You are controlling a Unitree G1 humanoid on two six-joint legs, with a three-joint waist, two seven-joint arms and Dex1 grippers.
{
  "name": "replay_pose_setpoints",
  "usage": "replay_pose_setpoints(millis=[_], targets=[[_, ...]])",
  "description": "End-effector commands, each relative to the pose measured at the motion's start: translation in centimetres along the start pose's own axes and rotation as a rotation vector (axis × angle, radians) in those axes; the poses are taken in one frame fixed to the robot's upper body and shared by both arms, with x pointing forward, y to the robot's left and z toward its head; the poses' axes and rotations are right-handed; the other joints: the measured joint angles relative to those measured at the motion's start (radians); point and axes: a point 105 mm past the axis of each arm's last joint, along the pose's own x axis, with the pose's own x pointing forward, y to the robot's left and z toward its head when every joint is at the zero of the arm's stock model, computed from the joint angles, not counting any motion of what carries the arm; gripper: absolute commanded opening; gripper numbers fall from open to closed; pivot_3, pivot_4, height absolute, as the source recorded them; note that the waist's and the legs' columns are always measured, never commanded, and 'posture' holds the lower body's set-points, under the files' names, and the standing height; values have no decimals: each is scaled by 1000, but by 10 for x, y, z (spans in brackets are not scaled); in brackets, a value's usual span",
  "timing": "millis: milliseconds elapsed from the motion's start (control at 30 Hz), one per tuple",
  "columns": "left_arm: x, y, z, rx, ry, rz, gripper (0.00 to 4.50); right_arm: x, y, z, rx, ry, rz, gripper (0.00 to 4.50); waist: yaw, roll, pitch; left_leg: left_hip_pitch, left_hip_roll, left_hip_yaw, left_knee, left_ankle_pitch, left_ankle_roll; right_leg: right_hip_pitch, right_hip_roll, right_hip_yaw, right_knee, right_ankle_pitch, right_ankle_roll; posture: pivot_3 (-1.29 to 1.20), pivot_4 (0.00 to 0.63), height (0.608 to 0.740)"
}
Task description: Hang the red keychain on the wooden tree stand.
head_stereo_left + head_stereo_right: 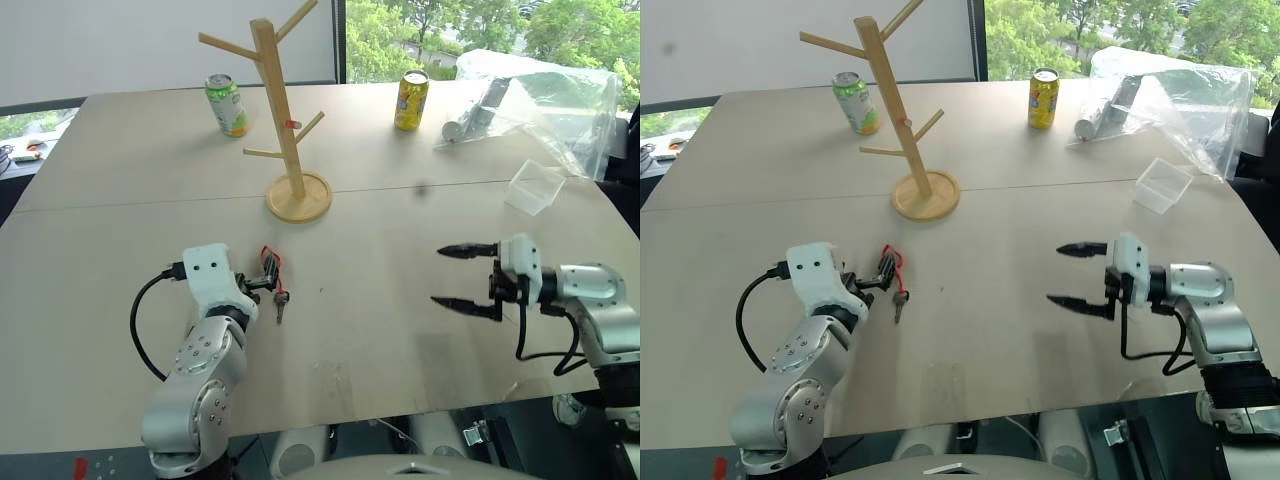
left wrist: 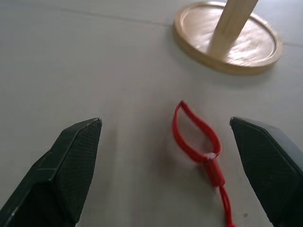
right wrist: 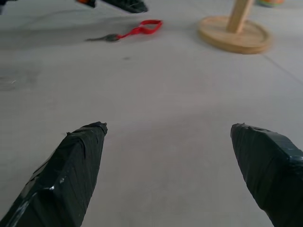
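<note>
Left claw spread wide, low over the surface, fingers straddling the red keychain, gripping nothing. Red keychain lies flat on the surface, near the wooden tree stand base, on the robot's side of it. Green can left of the stand, yellow can right of it. Right claw spread wide, empty, well right of the stand.
</note>
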Motion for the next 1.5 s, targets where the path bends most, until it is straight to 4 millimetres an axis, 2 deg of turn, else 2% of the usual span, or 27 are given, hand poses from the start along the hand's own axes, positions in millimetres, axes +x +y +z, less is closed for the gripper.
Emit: replay_pose_setpoints(millis=[33, 167, 567, 1167, 1500], targets=[[-10, -14, 10, -12, 8, -41, 4500, 4, -3, 1, -46, -46, 4, 4489, 1, 0, 0, 0, 0, 0, 0, 0, 0, 0, 0, 0, 0, 0, 0, 0, 150, 740], [-11, -26, 17, 20, 12, -78, 4500, 9, -6, 2, -48, -70, -6, 4489, 3, 0, 0, 1, 0, 0, 0, 0, 0, 1, 0, 0, 0, -1, -3, 0, 150, 740], [-13, -32, 12, 102, 162, -52, 4500, 16, -2, 8, -53, -101, -14, 4489, 3, 0, 0, 3, -1, 0, 0, 0, 0, 3, 0, 1, 0, -1, -2, 0, 150, 740], [-14, -31, -8, 49, 274, -43, 4500, 19, 1, 10, -50, -134, 13, 4489, 3, -1, 0, 8, -1, 0, -1, 0, 0, 7, -1, 1, 0, -2, -4, 0, 150, 740], [-6, -17, -7, 96, 290, -2, 4500, 25, 2, 16, -51, -157, 8, 4489, 3, -1, 0, 8, -1, 0, -1, 0, 0, 7, -1, 1, 0, -2, -4, 0, 150, 740]])
